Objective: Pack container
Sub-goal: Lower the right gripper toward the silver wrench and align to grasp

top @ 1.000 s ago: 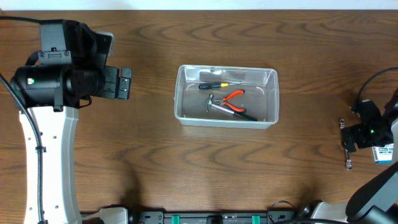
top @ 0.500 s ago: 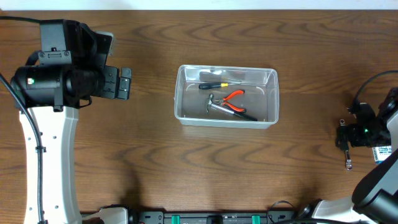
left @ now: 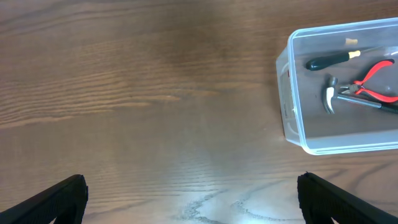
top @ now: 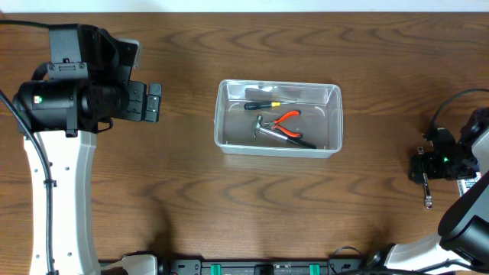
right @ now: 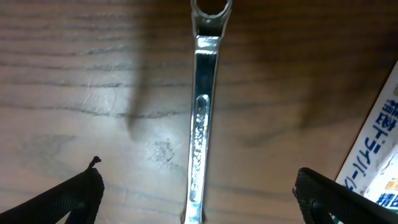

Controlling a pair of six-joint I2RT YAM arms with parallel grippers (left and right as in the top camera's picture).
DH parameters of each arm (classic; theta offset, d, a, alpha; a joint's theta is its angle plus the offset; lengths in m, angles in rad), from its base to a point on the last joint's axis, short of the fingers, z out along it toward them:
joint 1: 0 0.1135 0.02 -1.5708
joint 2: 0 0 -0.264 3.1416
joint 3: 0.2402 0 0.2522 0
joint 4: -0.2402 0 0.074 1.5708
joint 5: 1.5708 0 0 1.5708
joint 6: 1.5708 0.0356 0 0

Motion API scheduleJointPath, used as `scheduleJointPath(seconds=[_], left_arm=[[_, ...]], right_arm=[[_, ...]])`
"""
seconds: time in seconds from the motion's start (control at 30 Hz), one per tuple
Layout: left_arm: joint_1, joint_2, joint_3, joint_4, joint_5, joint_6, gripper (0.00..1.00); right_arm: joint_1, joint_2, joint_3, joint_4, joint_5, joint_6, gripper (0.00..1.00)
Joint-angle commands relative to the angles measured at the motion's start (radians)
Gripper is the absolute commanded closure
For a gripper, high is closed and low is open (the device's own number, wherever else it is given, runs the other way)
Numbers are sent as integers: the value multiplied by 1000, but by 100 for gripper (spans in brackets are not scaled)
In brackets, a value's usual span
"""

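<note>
Container (top: pixel 229 126): probably light, stiff plastic, best gripped at its rim; right gripper (right: pixel 199 196) spread wide, empty, over wrench (right: pixel 202 112).

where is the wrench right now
The wrench lies flat on the table at the far right of the overhead view, under the open right gripper, beside the blue-and-white box and well apart from the container.
</note>
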Motion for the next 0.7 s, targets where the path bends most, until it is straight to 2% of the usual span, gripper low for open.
scheduleJointPath(seconds=[0.0,0.67], left_arm=[[-4,-5,6,0,-11,-5,2],[-4,-5,6,0,-11,-5,2]], right_arm=[[-2,21,-6,19,9,17,1],[-3,61,-22,72,11,55,1]])
